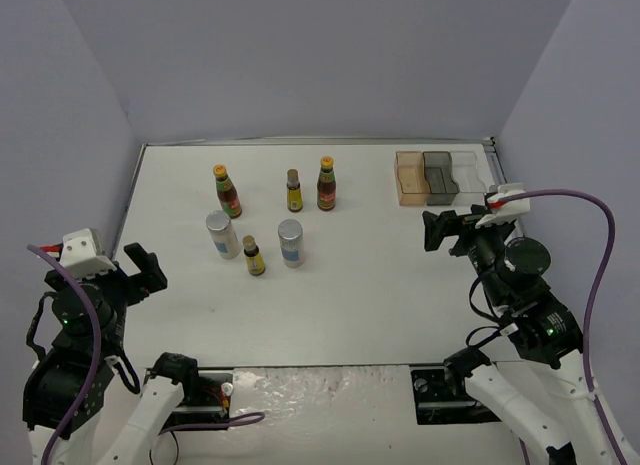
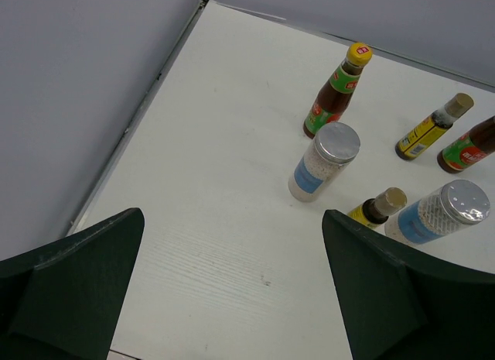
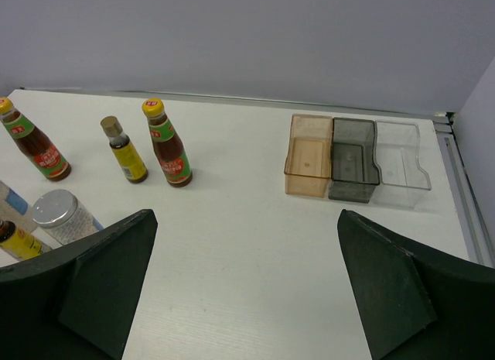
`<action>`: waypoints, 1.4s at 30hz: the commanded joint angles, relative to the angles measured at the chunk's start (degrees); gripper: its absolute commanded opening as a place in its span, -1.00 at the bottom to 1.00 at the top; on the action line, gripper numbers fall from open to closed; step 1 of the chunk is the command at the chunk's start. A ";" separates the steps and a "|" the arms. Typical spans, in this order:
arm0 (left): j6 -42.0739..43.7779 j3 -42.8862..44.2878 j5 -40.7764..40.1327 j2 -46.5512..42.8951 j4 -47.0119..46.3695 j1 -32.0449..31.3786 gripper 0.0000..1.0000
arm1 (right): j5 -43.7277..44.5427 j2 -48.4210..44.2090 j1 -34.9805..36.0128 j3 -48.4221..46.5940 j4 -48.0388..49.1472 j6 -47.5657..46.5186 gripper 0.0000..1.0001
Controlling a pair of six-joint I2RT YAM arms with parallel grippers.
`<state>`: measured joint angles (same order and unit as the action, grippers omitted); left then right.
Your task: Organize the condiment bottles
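Observation:
Six condiment bottles stand upright in a loose cluster at the back left of the table. Two dark red ones with yellow caps flank a small yellow-labelled bottle. In front stand two silver-lidded shakers with the other small bottle between them. My left gripper hangs open and empty, near left of the cluster; the closest shaker lies ahead of it. My right gripper is open and empty over bare table, right of the bottles.
A three-part tray, orange, grey and clear, sits empty at the back right, just beyond my right gripper; its orange part shows in the right wrist view. Walls close the left, back and right sides.

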<state>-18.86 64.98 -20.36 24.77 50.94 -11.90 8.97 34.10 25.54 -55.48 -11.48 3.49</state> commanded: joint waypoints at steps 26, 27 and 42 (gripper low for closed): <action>2.43 -4.41 6.02 7.40 -8.96 -0.01 0.94 | -15.82 57.04 3.68 -13.66 36.19 -2.96 1.00; 2.41 -5.10 6.63 7.21 -9.69 0.03 0.94 | -16.01 58.56 3.82 -14.61 37.39 -2.96 1.00; -2.49 -8.63 10.13 8.36 -13.99 -1.28 0.94 | -17.04 74.65 3.73 -27.05 38.95 -6.83 1.00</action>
<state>-19.25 55.57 -10.31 31.22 41.79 -13.08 -6.72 107.80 29.34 -77.88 21.64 -2.09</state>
